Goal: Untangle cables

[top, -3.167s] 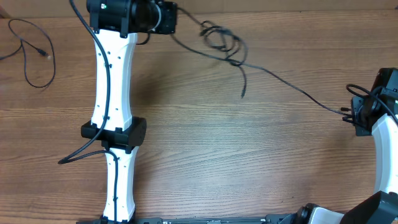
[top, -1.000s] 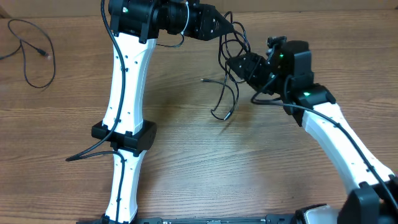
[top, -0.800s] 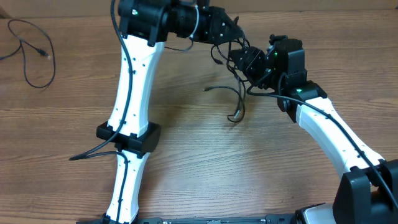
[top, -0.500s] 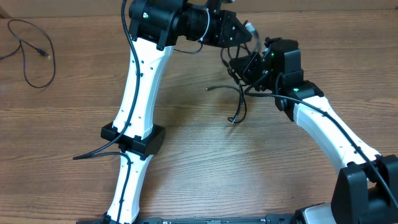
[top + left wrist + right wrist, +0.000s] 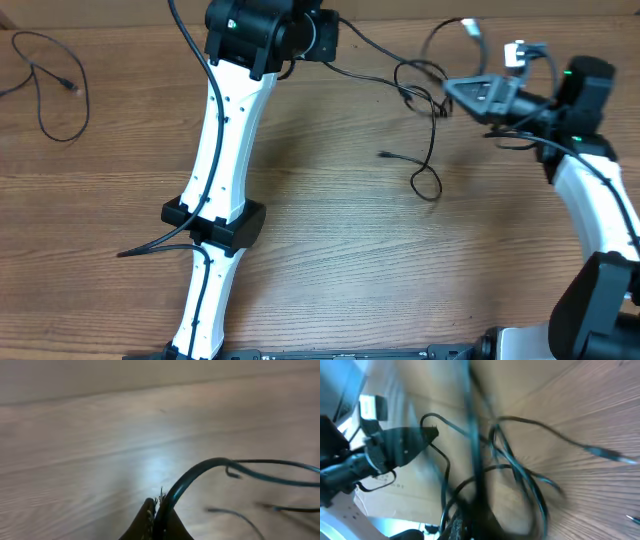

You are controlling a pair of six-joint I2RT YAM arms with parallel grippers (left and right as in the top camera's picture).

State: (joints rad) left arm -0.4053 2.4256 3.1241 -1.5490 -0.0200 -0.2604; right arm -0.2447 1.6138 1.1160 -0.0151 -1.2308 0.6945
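Left gripper (image 5: pixel 333 34) sits at top centre of the overhead view, jaws closed on one black strand of the cable bundle (image 5: pixel 436 108). The left wrist view confirms it: the fingers (image 5: pixel 150 521) meet at the bottom centre with the cord pinched between them, arcing up and off to the right edge. Right gripper (image 5: pixel 452 90) is at upper right of the overhead view, pointing left, also closed. In the right wrist view a strand runs straight down into the right gripper (image 5: pixel 465 525) at the bottom of the frame, but that view is blurred, so the exact contact is hard to read. The bundle is stretched between the two grippers across the top of the overhead frame, with the knotted part just left of the right gripper's tip. Below the knot one strand drops into a small loop (image 5: pixel 425 185) above the table (image 5: pixel 320 270), and one plug end (image 5: pixel 384 154) hangs in the air just left of that strand. Loose ends curl above the right gripper near the top edge. A separate loose cable (image 5: pixel 41 100) lies in an open loop at upper left of the overhead view, well apart from both arms.
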